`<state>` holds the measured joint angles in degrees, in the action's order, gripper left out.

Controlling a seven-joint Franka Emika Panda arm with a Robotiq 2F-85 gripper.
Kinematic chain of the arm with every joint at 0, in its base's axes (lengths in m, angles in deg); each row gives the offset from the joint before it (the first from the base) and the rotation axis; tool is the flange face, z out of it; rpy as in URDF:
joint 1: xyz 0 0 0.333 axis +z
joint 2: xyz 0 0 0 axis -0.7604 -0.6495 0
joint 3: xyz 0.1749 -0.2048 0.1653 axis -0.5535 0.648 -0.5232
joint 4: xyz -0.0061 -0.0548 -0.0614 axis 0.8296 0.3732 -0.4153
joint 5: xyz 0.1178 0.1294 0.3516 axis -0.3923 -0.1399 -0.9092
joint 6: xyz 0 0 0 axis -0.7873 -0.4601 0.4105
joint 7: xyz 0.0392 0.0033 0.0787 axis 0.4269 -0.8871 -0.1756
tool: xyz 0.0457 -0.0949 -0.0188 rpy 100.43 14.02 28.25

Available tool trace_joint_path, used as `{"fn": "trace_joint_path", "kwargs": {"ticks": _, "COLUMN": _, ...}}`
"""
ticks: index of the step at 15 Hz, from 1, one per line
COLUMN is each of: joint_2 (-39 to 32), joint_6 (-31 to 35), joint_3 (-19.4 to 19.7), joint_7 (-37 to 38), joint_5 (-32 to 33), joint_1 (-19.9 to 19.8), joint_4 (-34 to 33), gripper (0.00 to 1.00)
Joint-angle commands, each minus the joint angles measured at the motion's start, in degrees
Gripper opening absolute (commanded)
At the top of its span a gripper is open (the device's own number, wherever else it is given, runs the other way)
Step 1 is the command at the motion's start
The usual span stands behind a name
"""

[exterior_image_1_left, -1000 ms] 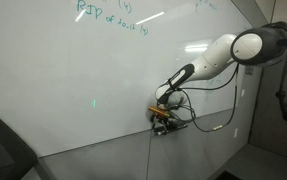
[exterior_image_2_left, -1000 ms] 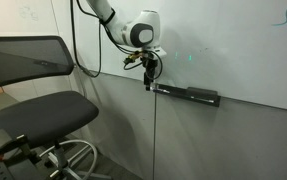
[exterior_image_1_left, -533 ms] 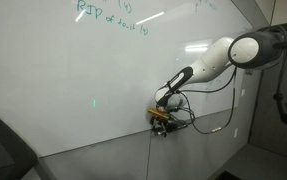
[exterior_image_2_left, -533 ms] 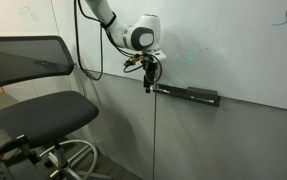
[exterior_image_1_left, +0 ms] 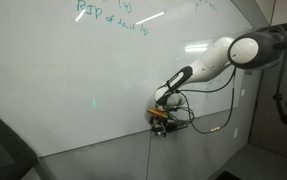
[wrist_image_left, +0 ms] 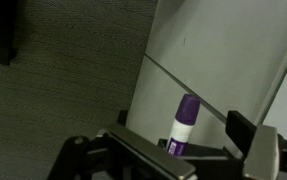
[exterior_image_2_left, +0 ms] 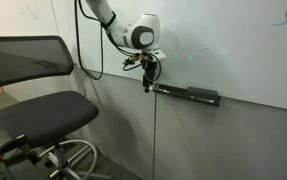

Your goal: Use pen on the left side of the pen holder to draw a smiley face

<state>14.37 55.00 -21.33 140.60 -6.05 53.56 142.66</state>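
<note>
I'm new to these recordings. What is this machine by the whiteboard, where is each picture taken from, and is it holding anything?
This is a single robot arm working at a wall-mounted whiteboard. Two pictures come from cameras standing in the room, looking at the board from opposite ends. The third comes from a camera on the arm's wrist, looking past its end effector, the two-fingered grasping part.

In both exterior views the end effector hangs at the board's lower edge, at one end of a dark pen holder fixed there. The wrist view shows a marker with a purple cap standing between the fingers; whether they grip it, I cannot tell. Green handwriting sits near the top of the board. An office chair stands nearby.
</note>
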Motion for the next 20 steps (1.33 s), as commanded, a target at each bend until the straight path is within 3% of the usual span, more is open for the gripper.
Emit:
{"fn": "trace_joint_path", "kwargs": {"ticks": 1, "joint_2": -1.15, "joint_6": -1.41, "joint_3": 0.50, "joint_7": 3.12, "joint_5": 1.19, "joint_1": 0.54, "joint_4": -3.12, "gripper": 1.00}}
{"fn": "trace_joint_path", "kwargs": {"ticks": 6, "joint_2": -1.99, "joint_6": -2.12, "joint_3": 0.59, "joint_7": 4.66, "joint_5": 1.47, "joint_1": 0.48, "joint_4": -3.96, "gripper": 1.00}}
{"fn": "trace_joint_path", "kwargs": {"ticks": 7, "joint_2": -2.18, "joint_6": -2.15, "joint_3": 0.54, "joint_7": 4.83, "joint_5": 1.52, "joint_1": 0.43, "joint_4": -4.21, "gripper": 0.94}}
{"fn": "trace_joint_path", "kwargs": {"ticks": 8, "joint_2": -2.45, "joint_6": -2.04, "joint_3": 0.62, "joint_7": 4.85, "joint_5": 1.80, "joint_1": 0.46, "joint_4": -4.66, "gripper": 0.74}}
{"fn": "trace_joint_path", "kwargs": {"ticks": 14, "joint_2": -2.88, "joint_6": -2.39, "joint_3": 0.79, "joint_7": 5.61, "joint_5": 3.51, "joint_1": 0.66, "joint_4": -5.88, "gripper": 0.27}}
{"fn": "trace_joint_path", "kwargs": {"ticks": 16, "joint_2": -2.81, "joint_6": -2.28, "joint_3": 0.64, "joint_7": 5.62, "joint_5": 3.47, "joint_1": 0.55, "joint_4": -5.78, "gripper": 0.22}}
{"fn": "trace_joint_path", "kwargs": {"ticks": 17, "joint_2": -2.79, "joint_6": -2.27, "joint_3": 0.60, "joint_7": 5.60, "joint_5": 3.47, "joint_1": 0.55, "joint_4": -5.79, "gripper": 0.10}}
{"fn": "trace_joint_path", "kwargs": {"ticks": 18, "joint_2": -2.68, "joint_6": -2.26, "joint_3": 0.46, "joint_7": 5.48, "joint_5": 3.41, "joint_1": 0.55, "joint_4": -5.75, "gripper": 0.06}}
{"fn": "trace_joint_path", "kwargs": {"ticks": 20, "joint_2": -2.08, "joint_6": -2.29, "joint_3": 0.26, "joint_7": 5.24, "joint_5": 3.36, "joint_1": 0.67, "joint_4": -5.19, "gripper": 0.09}}
